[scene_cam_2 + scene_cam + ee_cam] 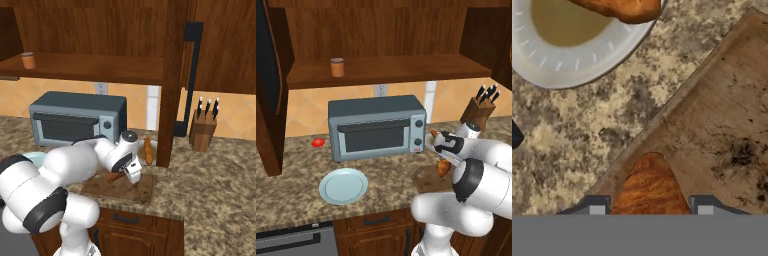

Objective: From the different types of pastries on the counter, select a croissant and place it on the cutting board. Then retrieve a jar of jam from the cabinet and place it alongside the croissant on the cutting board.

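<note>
- Jar (337,67) stands upright on the cabinet (381,70) shelf, toward its left end, at 11 o'clock from the toaster oven (376,127); in the right base view it sits at the far left of the shelf.
- A small red thing (318,142) lies on the counter (291,185) at 9 o'clock of the oven, just beside it.
- Blue plate (343,186) lies flat on the counter at 7 o'clock of the oven, apart from it.
- Board (135,188) lies flat near the counter's front edge, at 3 o'clock of the blue plate; the arm hides part of it.
- Croissant (650,187) is between the two fingertips of the gripper (650,210), which is clenched on it from both sides; in the hand view it lies over the board's edge, its tip at 12 o'clock. Whether it rests on the board or hangs just above it I cannot tell.
- Stick pastry (148,151) lies at 12 o'clock of the board; in the hand view its end reaches over the rim of a white dish (572,70) at 11 o'clock of the croissant.
- Knife block (478,111) stands at the back of the counter, at 3 o'clock of the oven.
</note>
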Available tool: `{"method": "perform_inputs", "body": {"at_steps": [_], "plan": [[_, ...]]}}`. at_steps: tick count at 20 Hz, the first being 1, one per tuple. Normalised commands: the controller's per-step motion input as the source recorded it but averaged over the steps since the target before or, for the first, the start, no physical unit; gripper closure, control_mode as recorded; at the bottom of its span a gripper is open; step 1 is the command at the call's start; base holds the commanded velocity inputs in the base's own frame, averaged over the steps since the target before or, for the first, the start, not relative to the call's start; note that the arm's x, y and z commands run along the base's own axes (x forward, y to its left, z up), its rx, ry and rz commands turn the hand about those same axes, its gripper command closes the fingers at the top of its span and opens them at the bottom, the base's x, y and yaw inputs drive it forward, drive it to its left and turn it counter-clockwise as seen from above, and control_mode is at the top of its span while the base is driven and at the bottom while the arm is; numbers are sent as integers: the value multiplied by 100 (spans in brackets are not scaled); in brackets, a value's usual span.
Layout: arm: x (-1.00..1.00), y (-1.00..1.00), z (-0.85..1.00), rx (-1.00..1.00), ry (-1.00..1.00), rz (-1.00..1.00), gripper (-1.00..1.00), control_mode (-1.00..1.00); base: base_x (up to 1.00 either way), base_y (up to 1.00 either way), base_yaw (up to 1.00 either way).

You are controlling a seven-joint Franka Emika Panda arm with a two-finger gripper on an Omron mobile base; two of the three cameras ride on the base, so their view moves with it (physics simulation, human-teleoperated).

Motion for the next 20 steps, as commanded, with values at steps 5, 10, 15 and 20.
{"method": "perform_inputs", "body": {"at_steps": [5,10,15,20], "plan": [[0,-2,-18,-2,4,0,100,-100,0,0,0],[3,0,-15,-7,9,0,100,-100,0,0,0],[0,0,-31,0,7,0,100,-100,0,0,0],[0,-1,-33,1,1,-1,-100,-100,0,0,0]]}}
